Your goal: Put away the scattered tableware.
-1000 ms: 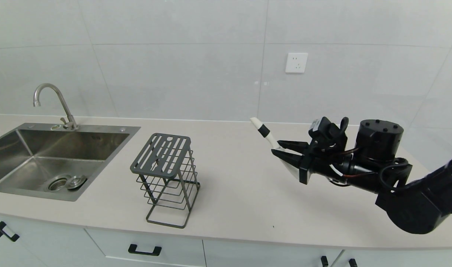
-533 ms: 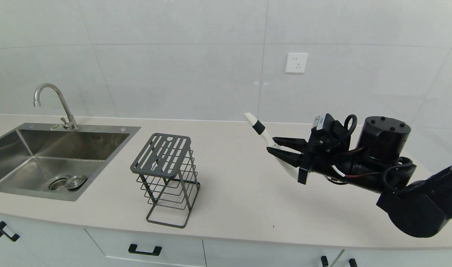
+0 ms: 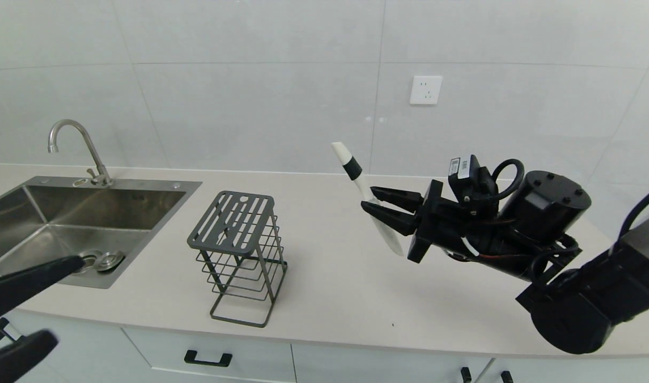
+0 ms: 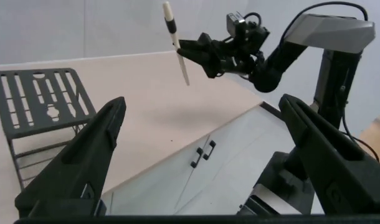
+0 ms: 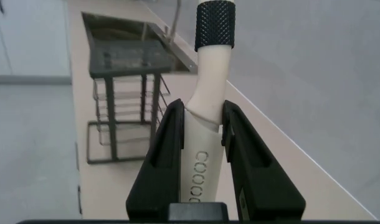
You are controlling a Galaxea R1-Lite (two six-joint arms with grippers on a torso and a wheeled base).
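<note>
The right arm comes in from the right side of the head view and stretches almost level above the counter [image 3: 330, 298], with the wrist turned so that the right gripper [image 3: 368, 199] points to the robot's left, toward the wire rack [image 3: 239, 255]. Its two black fingers [image 3: 396, 196] stand one over the other and are closed down on a white knife [image 3: 380, 229], gripping it about the middle, where the handle goes over into the flat blade. In the right wrist view both pads press on the two sides of this flat part, and no gap shows between them and the knife. The knife is in the air above the counter, to the right of the rack and well apart from it. It is not fully upright: the handle end, with a black band around it, is up and leans to the robot's left, and the pointed blade end is down and touches nothing. The rack stands on the counter between the knife and the sink [image 3: 117, 183], and a curved tap [image 3: 94, 154] stands behind the sink. The left gripper [image 3: 69, 298] is low at the left edge of the head view, before the near edge of the sink. Its fingers are spread wide apart, and the left wrist view shows nothing between them.
</note>
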